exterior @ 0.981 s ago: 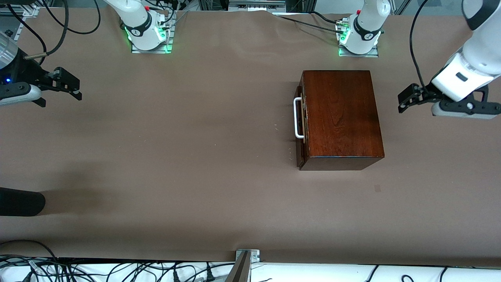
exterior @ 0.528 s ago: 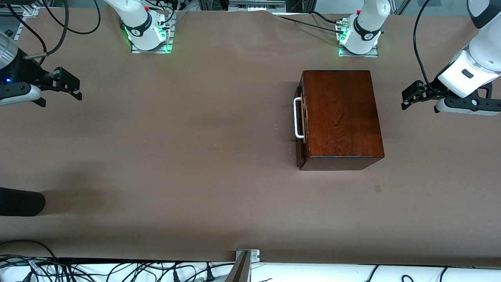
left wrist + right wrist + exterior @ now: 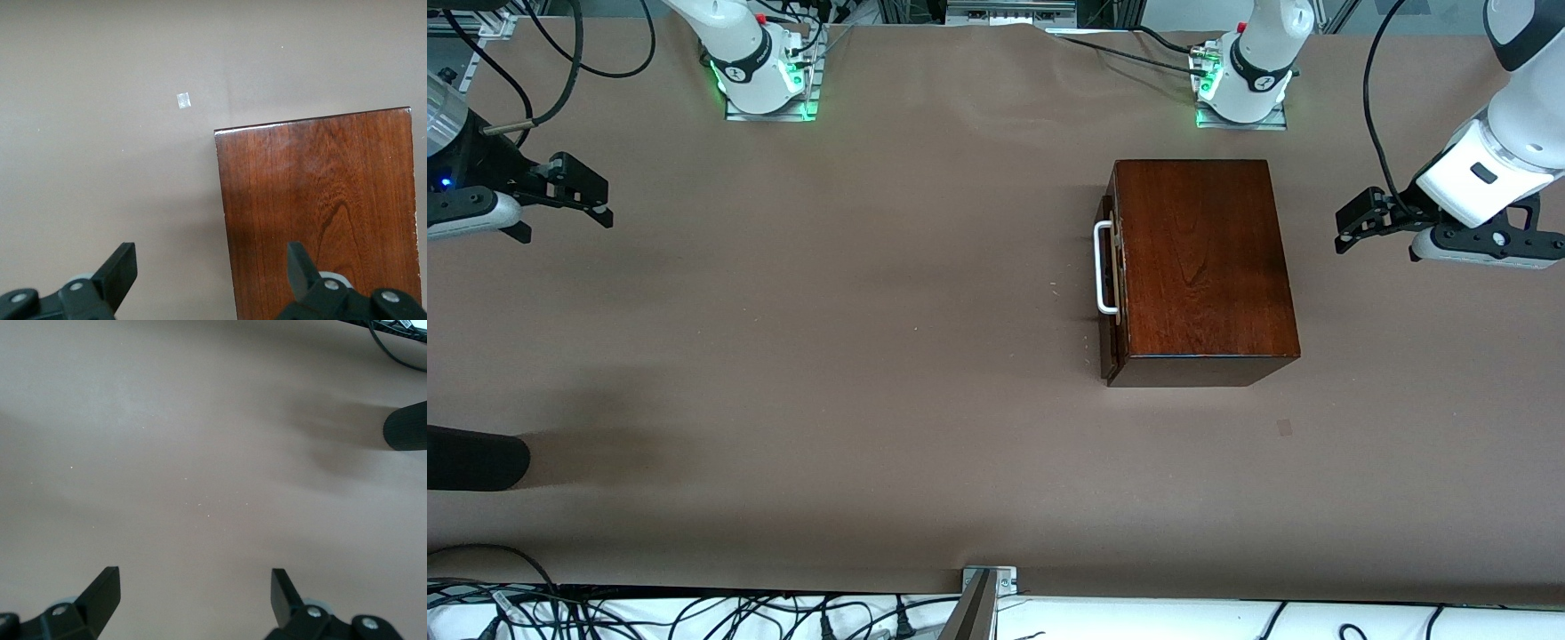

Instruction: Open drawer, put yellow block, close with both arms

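Note:
The dark reddish-brown wooden box stands on the table toward the left arm's end. Its drawer is pushed in, and the white bar handle faces the right arm's end. In the left wrist view the box top shows glossy. My left gripper hangs open and empty beside the box, over bare table near the left arm's end; in its wrist view the left gripper straddles the box's edge from above. My right gripper waits open and empty over bare table. The yellow block is out of view.
A black cylinder pokes in at the right arm's end, also the black cylinder in the right wrist view. A small pale patch marks the table near the box. Cables and a metal bracket line the near edge.
The left arm's hand drifted slightly toward its end of the table, then came back a little. The right arm, the box and the drawer have not moved.

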You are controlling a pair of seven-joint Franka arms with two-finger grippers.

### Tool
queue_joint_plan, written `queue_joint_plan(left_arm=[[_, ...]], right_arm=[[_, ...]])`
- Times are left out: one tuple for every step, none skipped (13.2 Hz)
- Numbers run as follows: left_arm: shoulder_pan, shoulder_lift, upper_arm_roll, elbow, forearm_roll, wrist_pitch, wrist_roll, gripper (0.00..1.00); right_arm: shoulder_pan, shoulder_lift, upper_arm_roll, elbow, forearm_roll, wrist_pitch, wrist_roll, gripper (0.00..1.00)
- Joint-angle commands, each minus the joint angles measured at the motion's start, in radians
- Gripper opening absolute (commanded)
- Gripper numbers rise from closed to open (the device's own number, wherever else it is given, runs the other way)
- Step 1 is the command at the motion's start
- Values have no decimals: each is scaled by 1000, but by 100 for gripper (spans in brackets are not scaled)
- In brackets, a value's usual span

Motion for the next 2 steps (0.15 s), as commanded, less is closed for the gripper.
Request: queue_joint_plan(left_arm=[[-17, 15, 16, 33, 12, -21, 16, 100], [-17, 15, 16, 33, 12, -21, 16, 100]], right_arm=[[0, 4, 1, 18, -13, -18, 5, 100], [0, 4, 1, 18, -13, -18, 5, 100]])
